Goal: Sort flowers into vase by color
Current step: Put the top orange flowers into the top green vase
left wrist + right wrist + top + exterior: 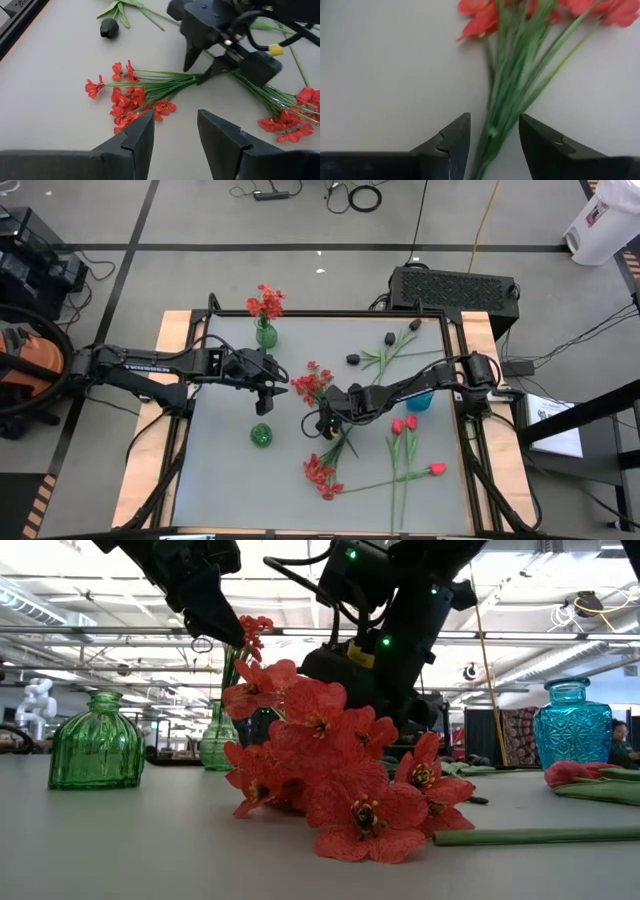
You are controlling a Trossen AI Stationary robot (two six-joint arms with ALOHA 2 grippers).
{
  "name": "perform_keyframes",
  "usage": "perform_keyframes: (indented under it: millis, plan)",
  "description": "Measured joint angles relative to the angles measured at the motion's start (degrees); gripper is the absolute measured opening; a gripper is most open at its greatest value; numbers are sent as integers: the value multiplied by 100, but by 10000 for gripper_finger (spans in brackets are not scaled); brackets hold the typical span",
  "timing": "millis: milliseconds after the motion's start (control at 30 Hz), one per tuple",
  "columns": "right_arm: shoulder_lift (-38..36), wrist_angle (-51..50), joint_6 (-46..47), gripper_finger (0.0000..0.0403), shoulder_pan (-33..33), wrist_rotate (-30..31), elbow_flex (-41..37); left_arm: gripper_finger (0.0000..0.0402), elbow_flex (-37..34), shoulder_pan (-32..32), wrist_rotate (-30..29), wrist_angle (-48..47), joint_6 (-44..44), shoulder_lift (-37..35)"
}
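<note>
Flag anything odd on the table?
Nothing damaged or spilled. One red spray already stands in the far green vase; the other sprays, tulips and black blooms lie flat, unsorted. The near green vase and blue vase stand upright, apparently empty.

red spray [340,775] lying on table | green vase [97,745] left | blue vase [571,725] right

The table [230,480] sits on a grey concrete floor [200,215] crossed by dark tape lines. Beyond it lie loose cables [365,197] (coiled), and to one side an orange vacuum [25,370] — a black perforated box [455,288] touches its far edge.
</note>
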Motion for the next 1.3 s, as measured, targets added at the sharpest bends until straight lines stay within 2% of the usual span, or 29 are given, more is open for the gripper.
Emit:
perform_keyframes:
  millis: [700,867,1133,1300]
  plan:
    - [264,243,-82,155,-14,-146,4,157,0,-37,0,-1,3,-2]
    - [264,241,-63,115,-17,-156,2,157,0,-37,0,-2,2,-2]
    - [264,241,-82,14,-14,-156,2,157,0,-37,-1,2,1,-2]
    - [264,241,-91,8,-14,-150,2,157,0,-37,-24,248,-38,-2]
